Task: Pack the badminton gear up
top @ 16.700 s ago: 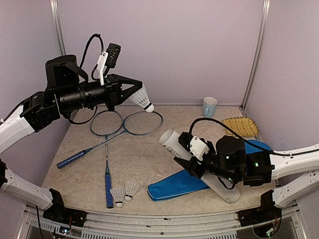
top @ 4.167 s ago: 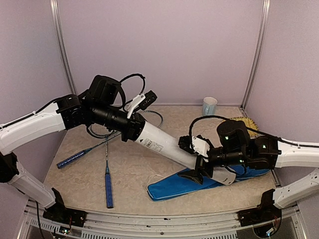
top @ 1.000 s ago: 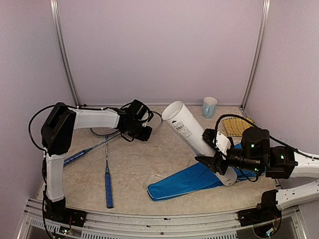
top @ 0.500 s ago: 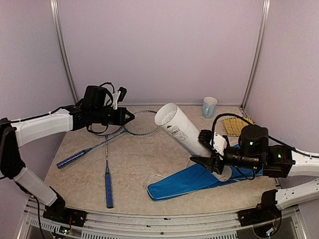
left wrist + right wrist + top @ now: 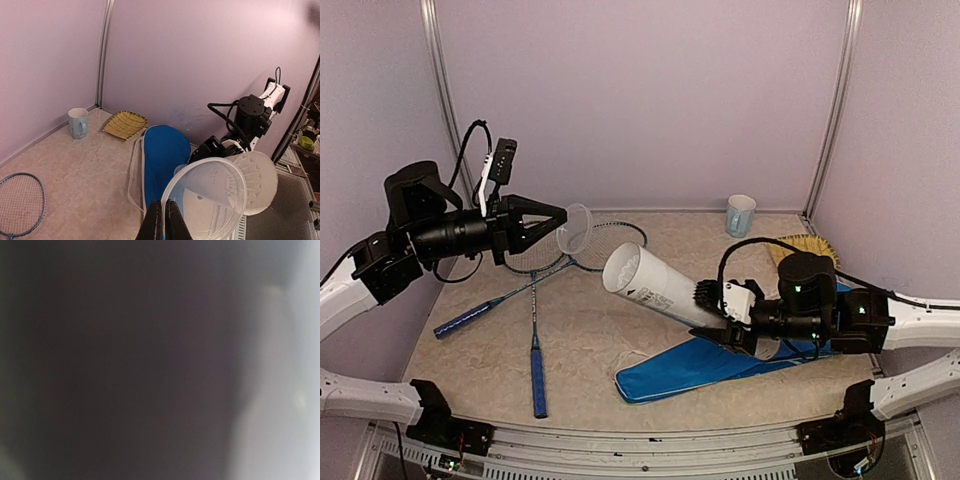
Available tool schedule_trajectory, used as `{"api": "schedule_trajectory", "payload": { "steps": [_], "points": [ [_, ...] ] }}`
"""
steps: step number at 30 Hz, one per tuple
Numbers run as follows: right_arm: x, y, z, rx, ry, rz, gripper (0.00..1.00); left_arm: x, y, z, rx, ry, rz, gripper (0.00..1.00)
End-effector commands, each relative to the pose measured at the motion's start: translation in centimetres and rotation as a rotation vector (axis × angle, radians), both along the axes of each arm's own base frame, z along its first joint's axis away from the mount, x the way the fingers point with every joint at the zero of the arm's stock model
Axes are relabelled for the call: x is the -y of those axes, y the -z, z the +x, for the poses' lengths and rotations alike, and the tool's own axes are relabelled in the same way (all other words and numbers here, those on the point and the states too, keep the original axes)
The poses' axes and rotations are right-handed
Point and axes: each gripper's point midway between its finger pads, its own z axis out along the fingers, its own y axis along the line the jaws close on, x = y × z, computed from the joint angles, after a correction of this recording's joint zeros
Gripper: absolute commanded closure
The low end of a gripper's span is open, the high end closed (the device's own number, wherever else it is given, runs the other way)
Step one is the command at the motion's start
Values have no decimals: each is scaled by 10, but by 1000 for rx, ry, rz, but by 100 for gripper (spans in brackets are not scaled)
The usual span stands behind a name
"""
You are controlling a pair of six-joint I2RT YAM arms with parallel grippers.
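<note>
Translucent plastic lid, smooth white tube, blue cloth cover.

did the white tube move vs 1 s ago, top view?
Yes. The white tube, held by the right end effector, has swung its open end left and nearer, away from the mug.

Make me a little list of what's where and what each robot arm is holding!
left jaws: shut on a clear lid, held in the air
right jaws: closed around the white tube, tilted, open end toward the lid
inside tube: shuttlecock feathers show at the mouth
rackets: two, crossed on the table
blue cover: flat on the table, below the tube
mug: back, near the wall
woven tray: back right corner
</note>
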Motion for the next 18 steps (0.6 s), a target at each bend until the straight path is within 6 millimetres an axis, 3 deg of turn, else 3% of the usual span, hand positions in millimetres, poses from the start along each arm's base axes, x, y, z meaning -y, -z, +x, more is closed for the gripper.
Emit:
{"api": "schedule_trajectory", "payload": {
  "steps": [1, 12, 18],
  "points": [
    [-15, -28, 2, 48, -13, 42, 53, 8, 0, -21, 22, 54, 29, 100],
    [-22, -26, 6, 58, 6, 12, 54, 41, 20, -37, -7, 102, 112, 100],
    [-20, -21, 11, 48, 41, -1, 55, 43, 18, -35, 7, 71, 124, 100]
  ]
}}
